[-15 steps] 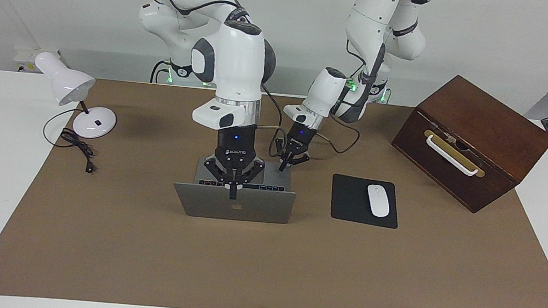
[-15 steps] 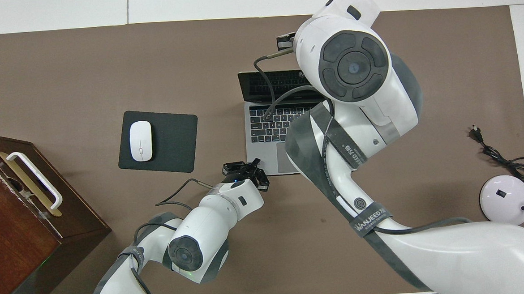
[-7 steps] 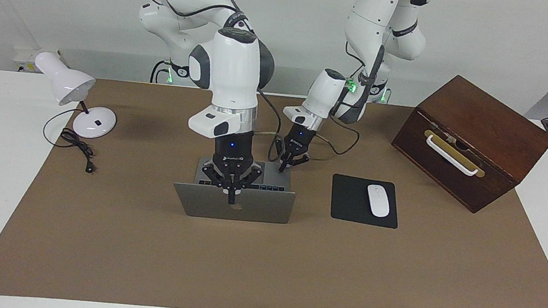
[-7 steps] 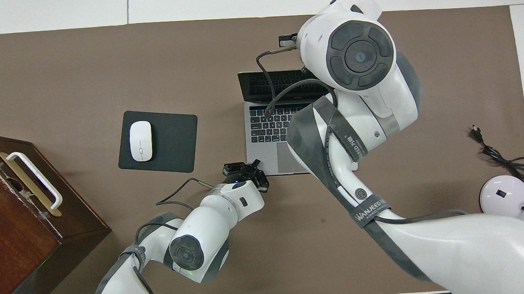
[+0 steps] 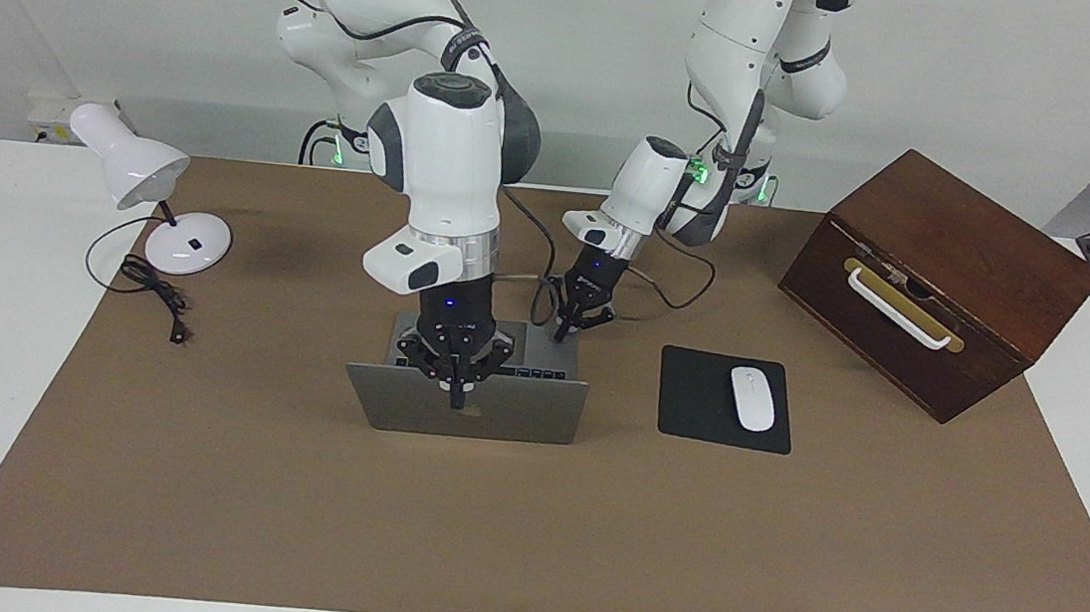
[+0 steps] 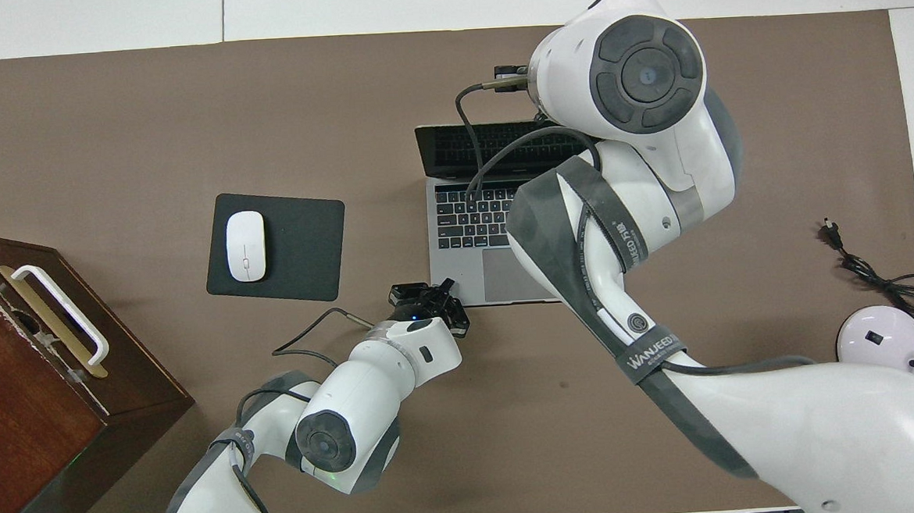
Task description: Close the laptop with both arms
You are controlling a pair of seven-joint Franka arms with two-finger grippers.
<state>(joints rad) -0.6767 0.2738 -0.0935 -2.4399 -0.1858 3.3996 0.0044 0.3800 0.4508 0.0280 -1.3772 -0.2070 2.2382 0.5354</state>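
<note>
The silver-grey laptop (image 5: 515,411) stands open in the middle of the brown mat, lid nearly upright, apple logo facing away from the robots. Its keyboard and trackpad show in the overhead view (image 6: 466,275). My right gripper (image 5: 457,390) comes down from above onto the middle of the lid's top edge and is shut on it, one finger showing over the lid's back. In the overhead view the right arm's wrist hides it. My left gripper (image 5: 563,331) is shut, its tips at the base's corner nearest the robots toward the left arm's end; it also shows in the overhead view (image 6: 430,295).
A black mouse pad (image 5: 696,401) with a white mouse (image 5: 753,398) lies beside the laptop toward the left arm's end. A brown wooden box (image 5: 950,255) with a white handle stands past it. A white desk lamp (image 5: 128,166) and its cord (image 5: 156,294) are at the right arm's end.
The right arm's wrist has swung up and away from the robots and its gripper has sunk a little on the lid's edge. The lid has barely moved. The left arm has stayed still.
</note>
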